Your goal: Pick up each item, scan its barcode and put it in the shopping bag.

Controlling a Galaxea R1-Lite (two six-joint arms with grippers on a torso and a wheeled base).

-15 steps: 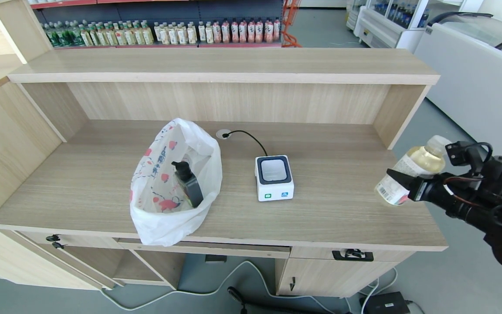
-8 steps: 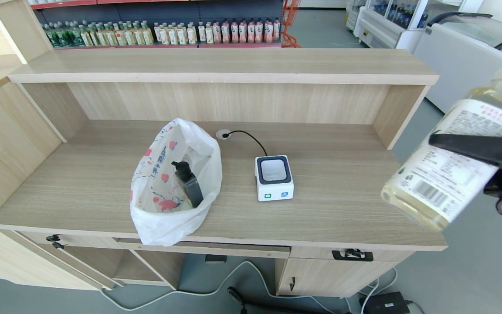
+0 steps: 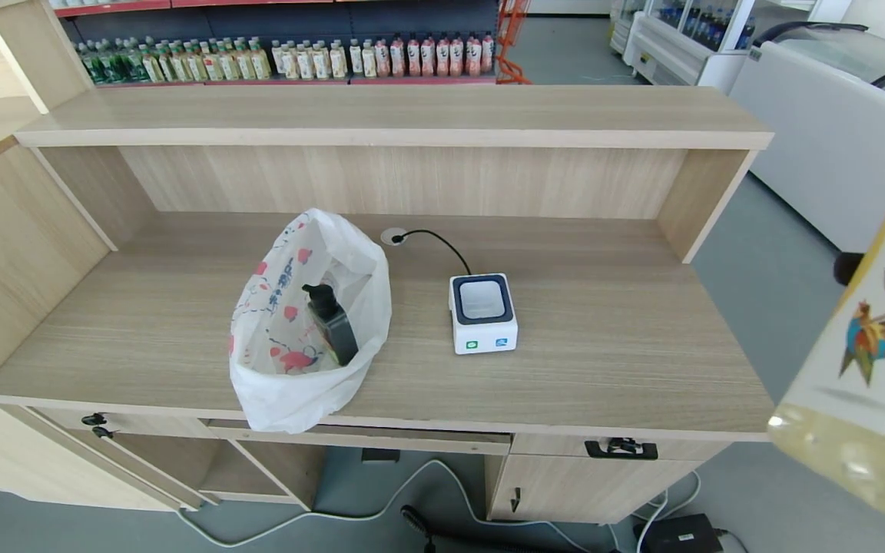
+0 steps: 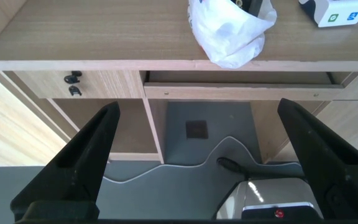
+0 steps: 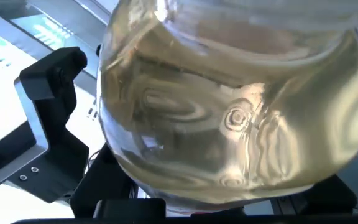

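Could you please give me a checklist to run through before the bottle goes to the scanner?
1. Bottle held off the counter: ok.
2. Bottle over the scanner: not ok, it hangs far to the right.
3. Barcode facing the scanner: cannot tell.
4. Scanner window uncovered: ok.
5. Bag mouth open: ok.
6. Left claw open, clear of the counter: ok.

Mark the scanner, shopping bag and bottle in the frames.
scanner (image 3: pixel 482 299), head view, on its dark-framed top window.
shopping bag (image 3: pixel 293 395), head view, on the white front bulge.
bottle (image 5: pixel 229 118), right wrist view, on the clear wall over the pale liquid.
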